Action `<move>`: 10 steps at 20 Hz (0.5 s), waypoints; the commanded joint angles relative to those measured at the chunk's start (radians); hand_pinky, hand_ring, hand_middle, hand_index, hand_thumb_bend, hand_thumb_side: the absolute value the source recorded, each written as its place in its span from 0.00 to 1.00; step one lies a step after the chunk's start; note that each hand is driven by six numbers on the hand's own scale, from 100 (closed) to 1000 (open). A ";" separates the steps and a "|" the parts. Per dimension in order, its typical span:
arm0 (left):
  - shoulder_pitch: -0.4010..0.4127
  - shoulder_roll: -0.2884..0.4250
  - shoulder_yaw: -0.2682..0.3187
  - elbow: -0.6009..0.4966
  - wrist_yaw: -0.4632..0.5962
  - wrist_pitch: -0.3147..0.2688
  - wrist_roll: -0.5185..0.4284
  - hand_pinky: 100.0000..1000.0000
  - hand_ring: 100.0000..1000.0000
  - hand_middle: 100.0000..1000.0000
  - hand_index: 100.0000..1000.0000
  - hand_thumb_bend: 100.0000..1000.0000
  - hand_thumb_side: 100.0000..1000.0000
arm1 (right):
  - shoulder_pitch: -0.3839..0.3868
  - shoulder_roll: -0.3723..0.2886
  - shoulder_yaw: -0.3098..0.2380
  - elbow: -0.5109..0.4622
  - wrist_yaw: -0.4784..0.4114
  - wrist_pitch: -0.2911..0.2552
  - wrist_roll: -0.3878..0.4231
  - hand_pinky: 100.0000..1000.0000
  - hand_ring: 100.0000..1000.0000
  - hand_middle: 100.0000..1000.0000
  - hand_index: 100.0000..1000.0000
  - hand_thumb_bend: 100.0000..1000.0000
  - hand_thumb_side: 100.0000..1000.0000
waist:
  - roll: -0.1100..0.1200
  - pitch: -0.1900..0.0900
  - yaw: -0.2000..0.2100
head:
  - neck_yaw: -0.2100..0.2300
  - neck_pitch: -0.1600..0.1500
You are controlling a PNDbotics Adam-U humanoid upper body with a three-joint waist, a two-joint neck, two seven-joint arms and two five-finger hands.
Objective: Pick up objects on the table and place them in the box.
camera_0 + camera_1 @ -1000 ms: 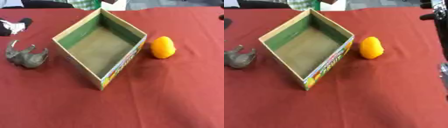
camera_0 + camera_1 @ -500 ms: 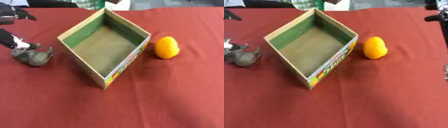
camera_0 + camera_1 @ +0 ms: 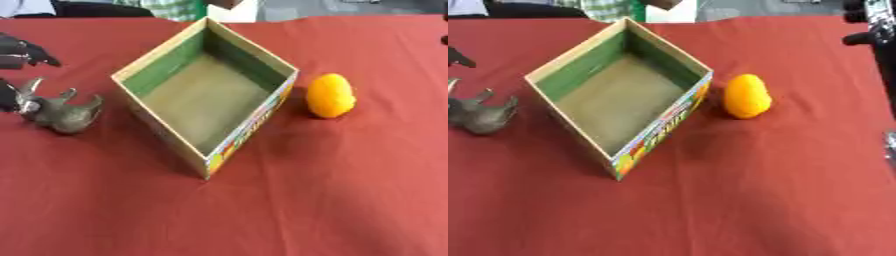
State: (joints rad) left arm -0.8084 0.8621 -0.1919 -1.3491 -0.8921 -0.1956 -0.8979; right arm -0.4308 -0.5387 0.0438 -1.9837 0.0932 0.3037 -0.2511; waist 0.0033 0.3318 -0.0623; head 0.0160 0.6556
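The left hand has come in at the desk's left edge over the last second and now sits right against the grey toy, which looks like a small animal figure. Only dark fingers show, above the toy and at its near-left side; whether they have closed on it I cannot tell. The toy lies on the red cloth just left of the box, apart from its wall, where it lay a second ago (the whole view has shifted a little, so that is the camera, not the toy).

The orange sits just right of the box, untouched, and the box is empty. So nothing is placed yet, and the toy seems to be the first pick.

The right hand shows only as a dark shape at the upper right edge, state unclear.
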 commanded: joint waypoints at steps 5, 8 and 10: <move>-0.014 0.021 -0.015 0.018 -0.012 -0.033 -0.009 0.79 0.90 0.92 1.00 0.16 0.32 | -0.008 -0.010 -0.001 -0.016 -0.003 0.000 0.006 0.63 0.76 0.68 0.83 0.00 1.00 | -0.001 -0.017 -0.001 | 0.000 -0.012; -0.009 0.021 -0.022 0.006 0.002 -0.040 -0.009 0.79 0.90 0.92 1.00 0.20 0.36 | -0.007 -0.009 -0.001 -0.016 -0.003 0.002 0.007 0.63 0.76 0.68 0.83 0.00 1.00 | -0.002 -0.016 -0.002 | 0.000 -0.012; -0.006 0.025 -0.026 0.002 0.014 -0.043 -0.009 0.78 0.90 0.92 1.00 0.20 0.37 | -0.007 -0.010 0.000 -0.016 -0.002 0.003 0.007 0.63 0.76 0.68 0.83 0.00 1.00 | -0.002 -0.015 -0.001 | 0.000 -0.012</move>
State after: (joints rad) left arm -0.8052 0.8613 -0.2199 -1.3335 -0.8870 -0.2156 -0.8906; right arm -0.4305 -0.5321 0.0496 -1.9837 0.0932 0.3080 -0.2467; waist 0.0013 0.3334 -0.0627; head 0.0160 0.6507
